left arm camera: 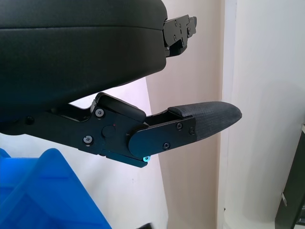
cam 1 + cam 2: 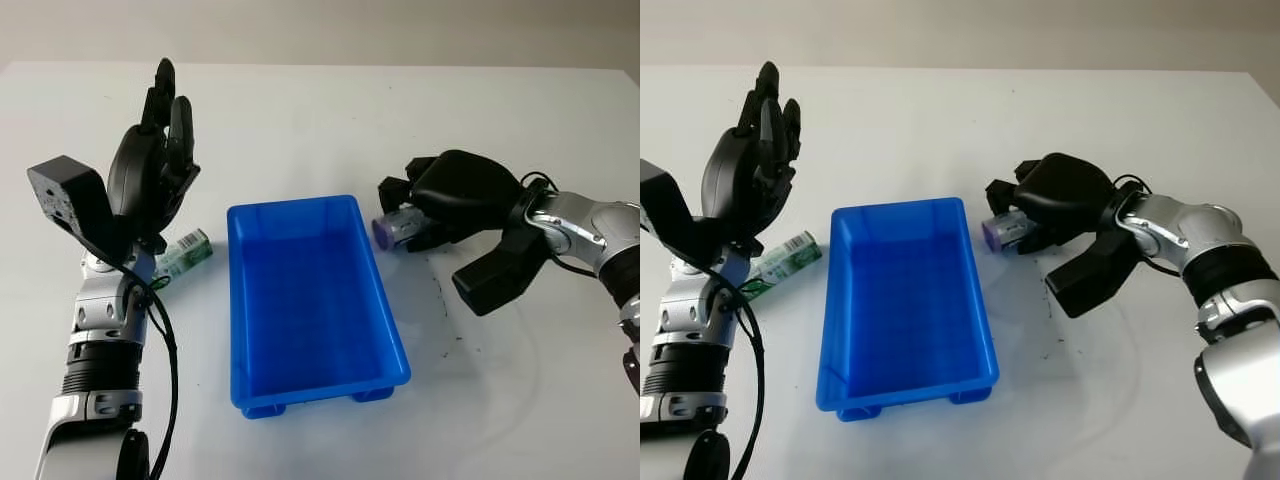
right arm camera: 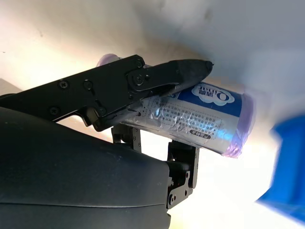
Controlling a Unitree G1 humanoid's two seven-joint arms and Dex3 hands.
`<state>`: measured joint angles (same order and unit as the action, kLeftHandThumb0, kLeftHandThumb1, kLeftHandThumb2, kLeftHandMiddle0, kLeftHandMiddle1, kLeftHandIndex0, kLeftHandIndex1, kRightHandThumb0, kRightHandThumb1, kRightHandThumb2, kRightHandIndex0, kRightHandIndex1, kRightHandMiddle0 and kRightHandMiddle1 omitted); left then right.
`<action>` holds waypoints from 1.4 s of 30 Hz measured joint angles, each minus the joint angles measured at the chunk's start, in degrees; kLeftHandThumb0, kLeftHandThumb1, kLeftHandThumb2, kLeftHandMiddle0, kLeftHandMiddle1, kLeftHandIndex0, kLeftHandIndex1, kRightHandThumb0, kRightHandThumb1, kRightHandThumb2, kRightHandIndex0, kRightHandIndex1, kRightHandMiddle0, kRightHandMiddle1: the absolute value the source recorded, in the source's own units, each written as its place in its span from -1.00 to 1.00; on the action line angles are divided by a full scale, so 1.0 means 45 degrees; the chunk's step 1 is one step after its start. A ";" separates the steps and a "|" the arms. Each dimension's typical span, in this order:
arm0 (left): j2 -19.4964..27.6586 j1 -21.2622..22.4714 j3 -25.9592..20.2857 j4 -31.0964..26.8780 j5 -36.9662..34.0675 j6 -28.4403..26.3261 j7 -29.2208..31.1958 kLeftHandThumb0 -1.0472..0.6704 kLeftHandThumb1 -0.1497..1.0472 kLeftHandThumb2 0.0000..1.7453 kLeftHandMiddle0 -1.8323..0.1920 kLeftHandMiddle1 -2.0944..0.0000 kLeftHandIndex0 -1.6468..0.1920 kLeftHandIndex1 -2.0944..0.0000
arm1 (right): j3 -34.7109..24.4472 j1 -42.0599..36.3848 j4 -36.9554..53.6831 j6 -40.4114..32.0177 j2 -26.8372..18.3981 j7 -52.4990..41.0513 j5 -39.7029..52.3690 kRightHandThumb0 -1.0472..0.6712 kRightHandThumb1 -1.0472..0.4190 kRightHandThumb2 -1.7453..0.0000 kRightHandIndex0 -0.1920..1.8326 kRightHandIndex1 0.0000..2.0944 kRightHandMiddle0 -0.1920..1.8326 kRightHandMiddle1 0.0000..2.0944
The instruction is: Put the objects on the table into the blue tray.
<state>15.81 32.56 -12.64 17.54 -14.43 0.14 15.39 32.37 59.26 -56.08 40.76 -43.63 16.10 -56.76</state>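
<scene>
The right hand point(image 2: 440, 205) covers most of the purple roll point(image 2: 392, 229), leaving just the end cap and a strip of label peeking out toward the blue tray point(image 2: 390, 330). In the right wrist view a black finger point(image 3: 157, 76) crosses the roll's printed label, the small print too fine to read, and the tray's corner is a blur at the edge. Over on the other side, the left hand point(image 2: 150, 175) and its forearm hide part of the green carton point(image 2: 185, 252); its lettering is too small to make out. The left arm runs off the bottom edge.
</scene>
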 measured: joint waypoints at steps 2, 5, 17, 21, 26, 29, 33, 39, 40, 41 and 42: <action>0.0001 0.0000 -0.0001 0.0000 -0.0001 0.0000 0.0022 -0.69 1.00 -0.25 1.00 1.00 1.00 1.00 | -0.0344 0.0400 -0.0033 -0.0326 0.0002 0.0081 0.0312 -0.30 -1.00 0.83 0.13 1.00 -0.11 1.00; 0.0001 0.0000 0.0000 0.0000 -0.0001 0.0002 0.0028 -0.68 1.00 -0.24 1.00 1.00 1.00 1.00 | -0.0920 0.0892 -0.0035 -0.0523 0.0078 -0.0233 0.1190 -0.31 -1.00 0.78 0.18 1.00 -0.11 1.00; -0.0011 0.0000 -0.0001 0.0029 0.0009 0.0037 0.0018 -0.67 1.00 -0.23 1.00 1.00 1.00 1.00 | -0.3319 0.1491 0.2310 -0.1187 0.1597 -0.3097 0.5451 -0.30 -1.00 0.67 0.30 1.00 0.01 1.00; -0.0019 0.0000 0.0011 0.0023 0.0015 0.0032 -0.0049 -0.68 1.00 -0.24 1.00 1.00 1.00 1.00 | -0.3654 0.0894 0.4295 -0.1454 0.2302 -0.5258 0.7224 -0.31 -1.00 0.66 0.29 1.00 -0.04 1.00; -0.0013 -0.0002 0.0007 0.0007 0.0014 0.0015 -0.0110 -0.69 1.00 -0.25 1.00 1.00 1.00 1.00 | -0.3773 -0.0453 0.6245 -0.2409 0.2962 -0.7961 0.9162 -0.28 -1.00 0.65 0.29 1.00 -0.01 1.00; -0.0010 -0.0002 0.0009 -0.0004 0.0014 0.0001 -0.0111 -0.69 1.00 -0.24 1.00 1.00 1.00 1.00 | -0.3810 -0.1224 0.7426 -0.3328 0.3228 -0.9326 1.0083 -0.30 -1.00 0.64 0.32 1.00 0.02 1.00; -0.0011 -0.0002 0.0008 -0.0012 0.0014 -0.0017 -0.0153 -0.68 1.00 -0.25 1.00 1.00 1.00 1.00 | -0.3812 -0.1767 0.8393 -0.4326 0.3349 -1.0401 1.0362 -0.30 -1.00 0.65 0.34 1.00 0.03 1.00; -0.0022 -0.0002 0.0015 -0.0012 0.0037 -0.0016 -0.0246 -0.68 1.00 -0.23 1.00 1.00 1.00 1.00 | -0.3643 -0.2179 0.9399 -0.5629 0.3252 -1.2166 1.0134 -0.35 -1.00 0.67 0.23 1.00 -0.04 1.00; -0.0022 -0.0002 0.0016 -0.0013 0.0040 -0.0016 -0.0243 -0.68 1.00 -0.23 1.00 1.00 1.00 1.00 | -0.3524 -0.2196 0.9530 -0.5851 0.3163 -1.2503 0.9991 -0.36 -1.00 0.67 0.20 1.00 -0.08 1.00; -0.0023 -0.0002 0.0018 -0.0014 0.0040 -0.0016 -0.0242 -0.68 1.00 -0.23 1.00 1.00 1.00 1.00 | -0.3406 -0.2211 0.9660 -0.6128 0.3078 -1.2862 0.9845 -0.37 -1.00 0.69 0.15 1.00 -0.14 1.00; -0.0023 -0.0002 0.0018 -0.0014 0.0040 -0.0016 -0.0243 -0.68 1.00 -0.23 1.00 1.00 1.00 1.00 | -0.3306 -0.2236 0.9775 -0.6391 0.3002 -1.3201 0.9734 -0.39 -1.00 0.73 0.00 1.00 -0.27 1.00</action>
<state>15.70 32.55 -12.55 17.48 -14.25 0.07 14.30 17.49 49.20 -12.10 12.00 -30.13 -43.30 -12.96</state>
